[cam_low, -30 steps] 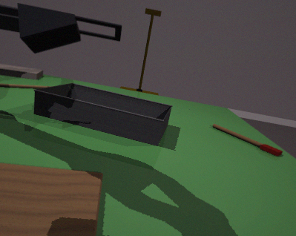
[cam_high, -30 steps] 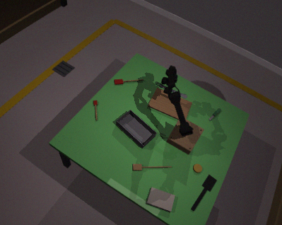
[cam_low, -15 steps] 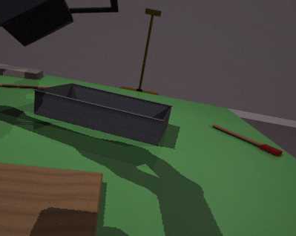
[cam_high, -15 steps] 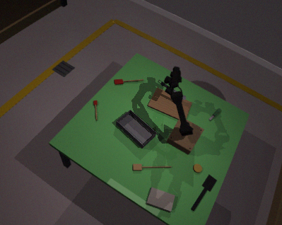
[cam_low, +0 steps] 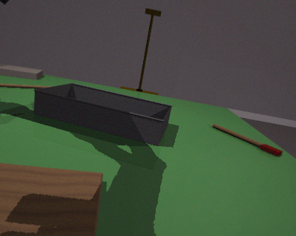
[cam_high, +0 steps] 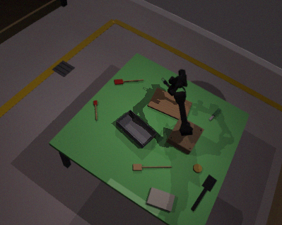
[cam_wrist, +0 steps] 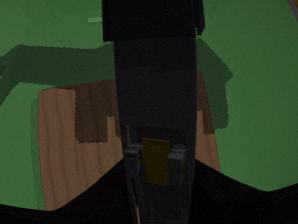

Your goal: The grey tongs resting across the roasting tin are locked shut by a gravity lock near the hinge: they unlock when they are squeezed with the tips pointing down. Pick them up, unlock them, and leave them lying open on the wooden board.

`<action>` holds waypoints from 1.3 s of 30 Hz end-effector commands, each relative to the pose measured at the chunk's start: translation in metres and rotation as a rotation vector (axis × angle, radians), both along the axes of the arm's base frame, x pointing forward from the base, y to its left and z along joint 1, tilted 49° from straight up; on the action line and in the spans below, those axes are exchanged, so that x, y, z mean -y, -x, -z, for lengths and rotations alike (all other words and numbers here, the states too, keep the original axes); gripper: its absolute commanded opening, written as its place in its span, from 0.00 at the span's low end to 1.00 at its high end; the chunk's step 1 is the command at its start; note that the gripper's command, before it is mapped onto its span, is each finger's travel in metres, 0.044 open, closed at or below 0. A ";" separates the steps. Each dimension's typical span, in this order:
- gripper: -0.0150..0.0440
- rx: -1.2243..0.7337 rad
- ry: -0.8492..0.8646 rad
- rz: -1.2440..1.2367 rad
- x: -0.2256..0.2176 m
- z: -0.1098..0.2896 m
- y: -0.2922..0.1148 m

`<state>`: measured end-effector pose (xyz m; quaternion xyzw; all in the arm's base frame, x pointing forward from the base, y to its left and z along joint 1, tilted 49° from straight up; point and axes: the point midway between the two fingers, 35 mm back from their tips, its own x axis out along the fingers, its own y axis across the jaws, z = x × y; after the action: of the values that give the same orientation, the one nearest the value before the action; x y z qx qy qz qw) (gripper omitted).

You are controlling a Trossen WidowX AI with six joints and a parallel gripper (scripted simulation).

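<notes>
My gripper [cam_high: 173, 83] [cam_wrist: 153, 159] is shut on the grey tongs [cam_high: 165, 81] [cam_wrist: 156, 63] and holds them high above the table. In the wrist view the tongs run straight out from the fingers as one dark bar with a yellow piece near the fingers, and their arms look close together. The wooden board [cam_high: 167, 104] [cam_low: 42, 182] [cam_wrist: 60, 156] lies below them. The dark roasting tin [cam_high: 136, 128] [cam_low: 102, 111] stands empty to the board's left in the top view. The gripper is out of view in the exterior view.
The arm stands on a wooden base [cam_high: 192, 141]. On the green table lie a red spatula [cam_high: 123, 81], a red-headed tool [cam_high: 95, 107] [cam_low: 250, 140], a wooden spatula [cam_high: 146, 167], a round disc [cam_high: 198, 168], a black spatula [cam_high: 204, 192] and a grey block [cam_high: 161, 199] [cam_low: 16, 71].
</notes>
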<state>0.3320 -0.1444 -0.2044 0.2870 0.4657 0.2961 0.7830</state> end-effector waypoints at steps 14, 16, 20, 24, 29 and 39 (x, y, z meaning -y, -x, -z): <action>0.00 0.247 -0.094 0.232 0.004 -0.021 0.019; 0.00 0.276 -0.105 0.253 0.004 -0.024 0.022; 0.00 0.313 -0.119 0.278 0.004 -0.029 0.026; 0.00 0.313 -0.119 0.278 0.004 -0.029 0.026; 0.00 0.313 -0.119 0.278 0.004 -0.029 0.026; 0.00 0.313 -0.119 0.278 0.004 -0.029 0.026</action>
<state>0.3060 -0.1480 -0.1765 0.3417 0.2798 0.2530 0.8608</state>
